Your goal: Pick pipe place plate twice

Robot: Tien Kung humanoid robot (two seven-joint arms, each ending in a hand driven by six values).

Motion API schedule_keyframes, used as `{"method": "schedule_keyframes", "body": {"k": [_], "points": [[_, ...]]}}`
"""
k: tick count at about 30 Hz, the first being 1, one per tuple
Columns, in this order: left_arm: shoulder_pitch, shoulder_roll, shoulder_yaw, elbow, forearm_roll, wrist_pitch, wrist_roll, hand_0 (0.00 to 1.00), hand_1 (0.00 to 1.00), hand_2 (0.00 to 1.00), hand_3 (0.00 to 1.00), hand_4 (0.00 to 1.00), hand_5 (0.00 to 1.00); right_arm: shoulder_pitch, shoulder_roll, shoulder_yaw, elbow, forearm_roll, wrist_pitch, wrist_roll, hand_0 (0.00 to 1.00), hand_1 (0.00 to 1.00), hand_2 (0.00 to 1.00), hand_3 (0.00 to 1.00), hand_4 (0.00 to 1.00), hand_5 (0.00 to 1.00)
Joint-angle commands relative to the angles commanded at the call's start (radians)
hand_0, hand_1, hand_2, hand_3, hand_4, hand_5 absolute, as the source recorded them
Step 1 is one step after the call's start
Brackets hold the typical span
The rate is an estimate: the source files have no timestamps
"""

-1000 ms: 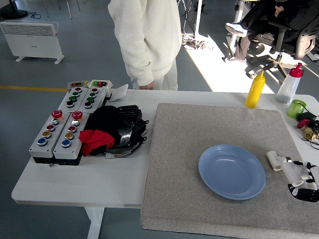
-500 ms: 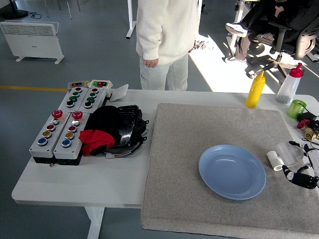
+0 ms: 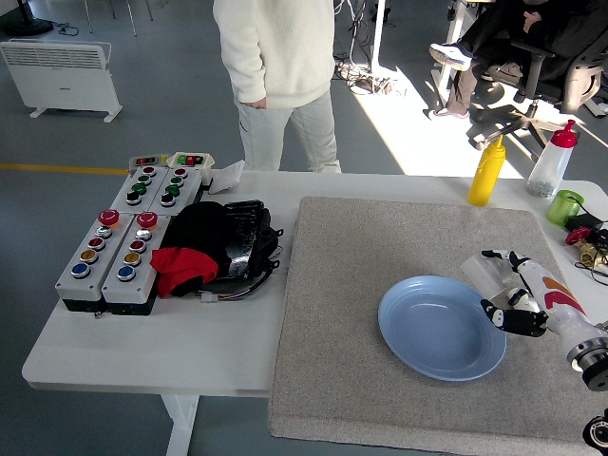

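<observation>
A blue plate (image 3: 427, 347) lies on the grey mat (image 3: 361, 285), right of centre. My right hand (image 3: 508, 296) reaches in from the right and hovers over the plate's right rim. Its fingers are curled on a white pipe piece (image 3: 481, 272), which is blurred by motion and sticks out up and to the left. My left arm is out of the picture.
Button boxes (image 3: 119, 242) and a black and red bundle (image 3: 214, 247) fill the table's left side. A yellow bottle (image 3: 487, 171), a red-capped clear bottle (image 3: 552, 160) and a green cup (image 3: 564, 206) stand at the back right. A person in white (image 3: 275, 66) stands beyond the far edge.
My right hand has lifted and moved left with the pipe, from beside the plate to over its right rim. The person has shifted along the far side.
</observation>
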Motion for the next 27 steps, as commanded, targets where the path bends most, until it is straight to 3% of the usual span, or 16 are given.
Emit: {"method": "schedule_keyframes", "body": {"k": [5,6,11,12,17,18,23,24,27], "points": [[0.007,0.0,0.002,-0.001,-0.001,0.002,0.002,0.675,0.665,0.686,0.63,0.335,0.998,0.051,-0.001,-0.096,-0.045,0.006,0.013,-0.005,0.476,0.511,0.536,0.555,0.288,0.002],[0.009,0.0,0.003,-0.002,-0.003,0.002,0.003,0.675,0.665,0.686,0.631,0.335,0.998,0.061,0.002,-0.115,-0.065,0.012,0.014,0.0,0.62,0.632,0.624,0.573,0.299,0.002],[0.012,0.0,0.008,-0.002,-0.007,0.002,0.005,0.675,0.665,0.686,0.631,0.335,0.998,0.079,0.009,-0.151,-0.11,-0.004,0.017,0.025,0.62,0.632,0.624,0.573,0.299,0.002],[0.011,0.0,0.008,-0.002,-0.007,0.002,0.006,0.675,0.665,0.686,0.631,0.335,0.998,0.083,0.01,-0.156,-0.115,-0.011,0.034,0.01,0.909,0.868,0.943,0.865,0.578,0.09],[0.006,0.0,0.012,-0.002,-0.012,0.004,0.007,0.675,0.665,0.686,0.631,0.335,0.998,0.087,0.008,-0.167,-0.126,-0.029,0.049,-0.001,0.909,0.868,0.943,0.865,0.578,0.09],[0.005,0.0,0.012,-0.002,-0.014,0.006,0.006,0.676,0.665,0.686,0.63,0.335,0.998,0.087,0.008,-0.166,-0.127,-0.035,0.046,0.005,0.998,0.936,0.998,0.997,0.71,0.133],[0.003,0.0,0.015,-0.002,-0.02,0.009,0.005,0.676,0.665,0.686,0.63,0.335,0.998,0.086,0.008,-0.159,-0.126,-0.044,0.049,0.016,0.998,0.936,0.998,0.997,0.71,0.133],[0.003,0.0,0.015,-0.002,-0.022,0.01,0.005,0.676,0.666,0.686,0.63,0.335,0.998,0.086,0.008,-0.157,-0.125,-0.043,0.05,0.019,0.998,0.942,0.998,0.998,0.765,0.166],[0.003,0.0,0.015,-0.002,-0.024,0.011,0.004,0.676,0.666,0.686,0.63,0.335,0.998,0.085,0.007,-0.151,-0.122,-0.04,0.053,0.022,0.998,0.942,0.998,0.998,0.765,0.166]]}}
